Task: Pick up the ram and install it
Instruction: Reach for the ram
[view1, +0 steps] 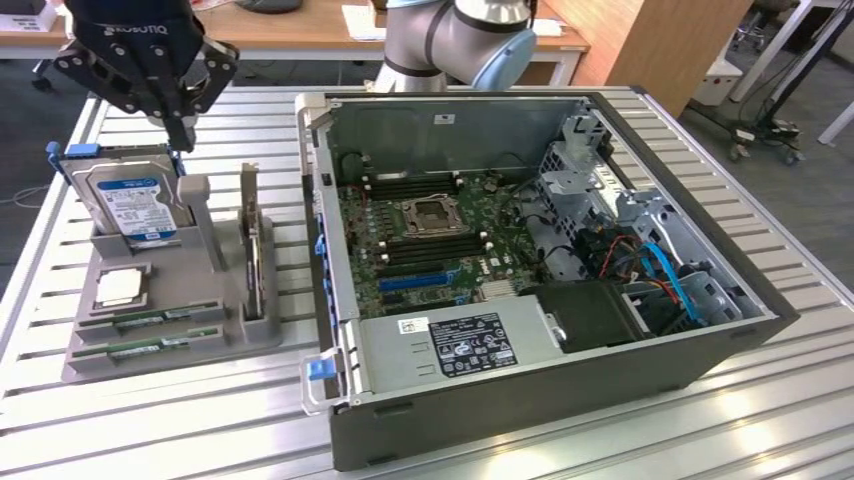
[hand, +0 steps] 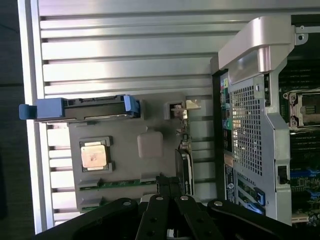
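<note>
Two ram sticks lie flat in the front slots of the grey holder (view1: 200, 335): one ram (view1: 150, 318) and a second ram (view1: 140, 349) closer to the table edge. In the wrist view the first ram (hand: 120, 183) shows as a green strip beside my fingers (hand: 161, 186), and the second ram (hand: 90, 203) is partly hidden by the gripper body. My gripper (view1: 178, 135) hangs above the holder, near the expansion card, well short of the sticks. It looks shut and holds nothing. The gripper (hand: 168, 184) points straight down.
The holder also carries a hard drive (view1: 131, 200) in a blue caddy, a CPU (view1: 120, 287) and an upright expansion card (view1: 250, 240). The open computer case (view1: 667, 370) stands at the exterior view's right, with the motherboard (view1: 427, 215) and its black slots exposed.
</note>
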